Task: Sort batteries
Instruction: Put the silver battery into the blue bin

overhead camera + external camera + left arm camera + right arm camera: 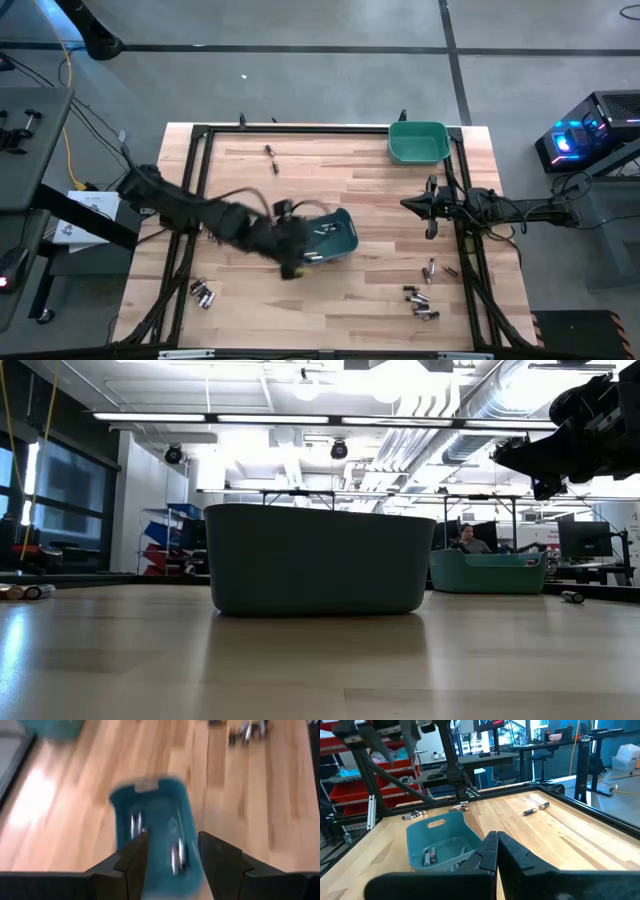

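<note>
Pale wooden planks make up the table (pixel 350 190), which is framed by a dark metal rail and seen from above on a grey floor. Near the middle a teal bin (pixel 330 237) is seen with a few batteries (pixel 322 231) lying inside it. The left gripper (pixel 297 262) is held at the bin's near-left edge, its arm reaching in from the table's left side. A green bin (pixel 418 141) is set at the far right corner. Loose batteries (pixel 421 303) are scattered near the front right, a small cluster (pixel 203 293) lies at the front left, and a pair (pixel 271 155) is seen near the far edge. The right gripper (pixel 432 207) is parked over the right side of the table, well apart from both bins.

At table height, the teal bin (pixel 315 560) fills the centre, the green bin (pixel 488 572) is seen farther back, and a seated person (pixel 468 540) is visible in the room behind.

From the left wrist, the spread fingers (pixel 134 861) are seen standing over the teal bin (pixel 156 830) – nothing is pinched between them – and blurred batteries (pixel 177 856) are shown on its floor.

From the right wrist, the fingers (pixel 489 851) are pressed together, empty; beyond them the teal bin (pixel 442 842) is seen with batteries (pixel 428 856) inside, and more (pixel 536 809) lie on the planks.
</note>
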Controlling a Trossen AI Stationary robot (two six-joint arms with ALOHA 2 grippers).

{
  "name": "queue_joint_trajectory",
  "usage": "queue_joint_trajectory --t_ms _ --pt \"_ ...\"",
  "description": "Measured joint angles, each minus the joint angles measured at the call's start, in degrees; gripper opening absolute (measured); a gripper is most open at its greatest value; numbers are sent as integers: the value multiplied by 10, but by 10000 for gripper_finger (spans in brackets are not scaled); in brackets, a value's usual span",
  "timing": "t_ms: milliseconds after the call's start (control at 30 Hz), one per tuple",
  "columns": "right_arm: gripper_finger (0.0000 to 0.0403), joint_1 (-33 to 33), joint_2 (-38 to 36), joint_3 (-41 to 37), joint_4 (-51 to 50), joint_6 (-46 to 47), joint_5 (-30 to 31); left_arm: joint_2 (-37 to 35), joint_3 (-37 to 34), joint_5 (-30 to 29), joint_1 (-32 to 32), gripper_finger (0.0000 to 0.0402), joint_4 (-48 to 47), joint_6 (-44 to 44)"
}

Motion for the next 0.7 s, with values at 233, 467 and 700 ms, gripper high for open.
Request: queue_joint_trajectory --t_ms 233,467,700 --pt "0 0 0 0 0 0 0 1 -25 -13 -50 146 -187 -220" --pt "0 0 0 0 0 0 0 1 -138 58 -24 107 -168 -281" --pt "0 0 0 0 0 0 0 1 -249 77 9 91 -93 -294"
